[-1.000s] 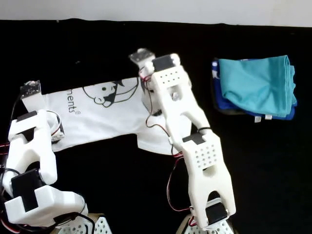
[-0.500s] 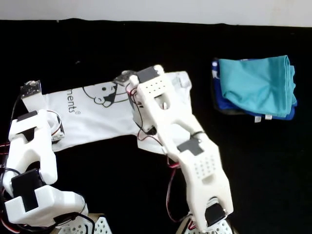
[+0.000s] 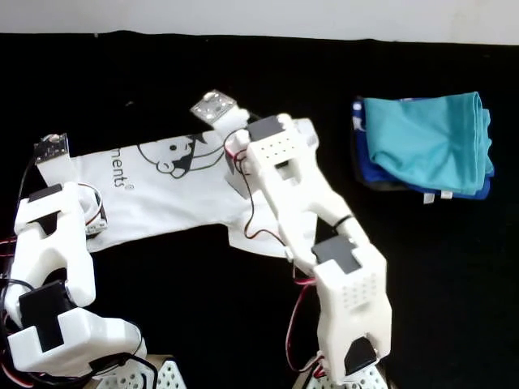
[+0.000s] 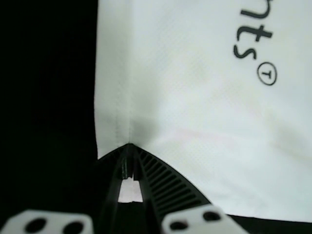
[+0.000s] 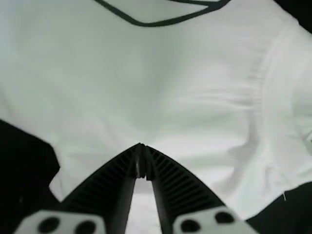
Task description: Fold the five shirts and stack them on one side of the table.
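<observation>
high view: white shirt [image 3: 162, 203] lies spread left-centre on the black table [image 3: 162, 73], w/ the folded stack [image 3: 426, 150] far right.

left wrist: left gripper [image 4: 127, 148] clenched on the shirt's hem.

right wrist: right gripper [image 5: 140, 148] clenched over mid-cloth, can't tell if it's got any.

prob soft, light, floppy, so best grabbed at hems/corners.

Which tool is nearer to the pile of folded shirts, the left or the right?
Right. The right tool is over the white shirt toward the end nearer the pile of folded shirts; the left tool pinches the opposite end.
</observation>
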Robot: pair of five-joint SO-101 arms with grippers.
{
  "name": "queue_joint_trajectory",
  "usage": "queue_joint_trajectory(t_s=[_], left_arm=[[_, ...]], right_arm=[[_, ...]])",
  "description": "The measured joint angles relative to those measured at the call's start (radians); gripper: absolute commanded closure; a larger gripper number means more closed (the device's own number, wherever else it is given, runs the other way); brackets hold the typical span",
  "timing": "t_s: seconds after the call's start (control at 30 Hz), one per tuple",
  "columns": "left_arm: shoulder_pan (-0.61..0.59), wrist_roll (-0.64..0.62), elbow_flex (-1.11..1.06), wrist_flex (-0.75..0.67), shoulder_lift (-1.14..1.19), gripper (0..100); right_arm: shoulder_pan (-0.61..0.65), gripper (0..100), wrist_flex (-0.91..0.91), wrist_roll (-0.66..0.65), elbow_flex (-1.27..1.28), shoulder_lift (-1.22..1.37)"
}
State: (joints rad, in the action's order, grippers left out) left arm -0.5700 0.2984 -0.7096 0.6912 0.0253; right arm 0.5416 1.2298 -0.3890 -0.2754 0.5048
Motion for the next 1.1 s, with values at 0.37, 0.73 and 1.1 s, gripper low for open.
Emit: queue_joint_trajectory(t_s=[0.37,0.73,1.1], left_arm=[[0.0,0.0,0.0,0.0,0.0,99],[0.0,0.0,0.0,0.0,0.0,99],[0.0,0.0,0.0,0.0,0.0,99]], right_arm=[[0.052,99.3,0.288,0.0,0.012,0.025],[0.072,99.3,0.379,0.0,0.057,-0.015],[0.206,72.3,0.434,-0.066,0.092,-0.015]])
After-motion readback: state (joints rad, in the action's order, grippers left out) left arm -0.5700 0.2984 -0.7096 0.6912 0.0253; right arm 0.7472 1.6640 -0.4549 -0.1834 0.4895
